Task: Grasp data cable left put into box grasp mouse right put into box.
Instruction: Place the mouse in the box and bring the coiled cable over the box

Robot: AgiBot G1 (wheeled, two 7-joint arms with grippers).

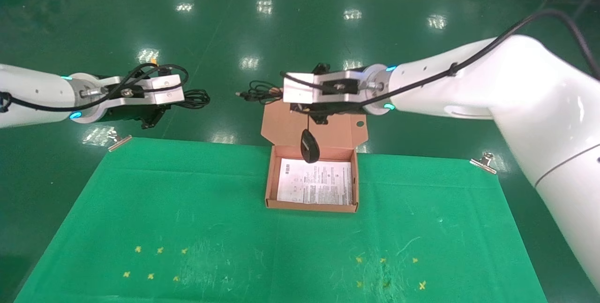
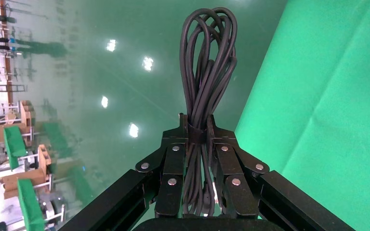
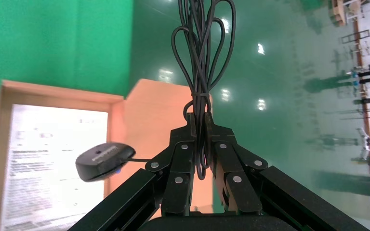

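Overhead, the right gripper (image 3: 198, 126) was clamped on the mouse's cord (image 3: 200, 57), and the mouse (image 1: 310, 146) dangled just above the far end of the box (image 1: 268, 185). The left gripper (image 2: 197, 126) hung beyond the table's (image 1: 140, 200) far left edge, closed around the data cable (image 2: 209, 57).

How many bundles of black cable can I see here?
2. The data cable is clamped in the left gripper, off the table's far left. The mouse cord is pinched in the right gripper, above the box.
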